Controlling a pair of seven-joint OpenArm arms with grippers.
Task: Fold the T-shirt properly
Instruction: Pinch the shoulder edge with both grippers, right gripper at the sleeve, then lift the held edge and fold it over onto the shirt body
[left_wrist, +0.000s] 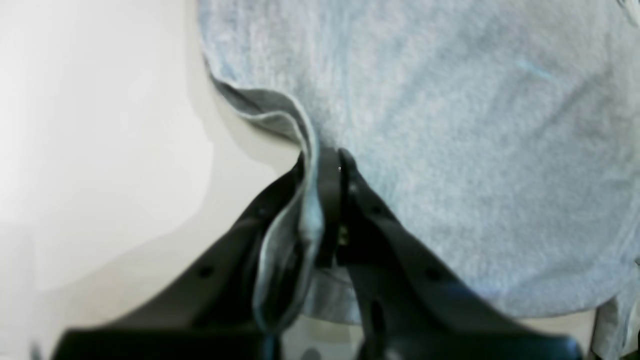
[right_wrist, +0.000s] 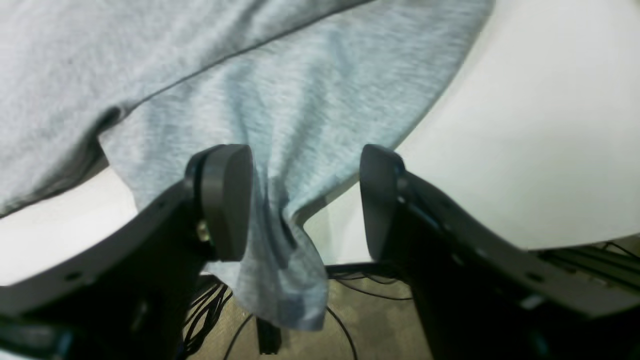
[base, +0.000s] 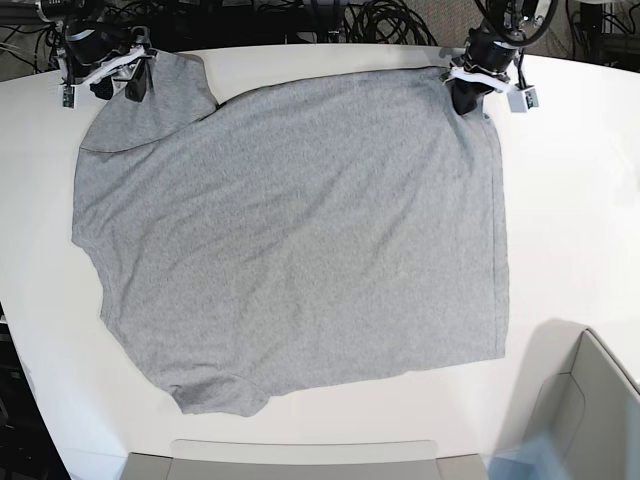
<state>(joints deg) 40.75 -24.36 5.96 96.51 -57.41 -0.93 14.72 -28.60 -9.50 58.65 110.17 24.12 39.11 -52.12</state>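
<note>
The T-shirt (base: 300, 240) is lying spread out, plain grey side up, across the white tabletop (base: 570, 200), covering most of the middle and reaching toward the 12 o'clock edge at both upper corners. No lettering is showing in any view.

My left end effector (left_wrist: 325, 165) is sitting at the shirt's 1 o'clock corner in the base view. Its jaws are pressed together on a fold of the shirt's hemmed edge; in the left wrist view the hem is running down between the two black fingers (left_wrist: 280, 200), and the cloth is bunching up around the pinch.

My right end effector (right_wrist: 306, 197) is sitting at the 11 o'clock corner, at the tabletop's far edge. Its jaws are standing wide apart. In the right wrist view a flap of the shirt is hanging between the pads (right_wrist: 227, 200), draping over the tabletop's edge. The cloth is lying against the pad on the view's left; the other pad is clear of it.

Cables (base: 390, 18) are trailing beyond the tabletop at 12 o'clock. A grey bin (base: 590, 400) is standing at 5 o'clock, apart from the shirt.
</note>
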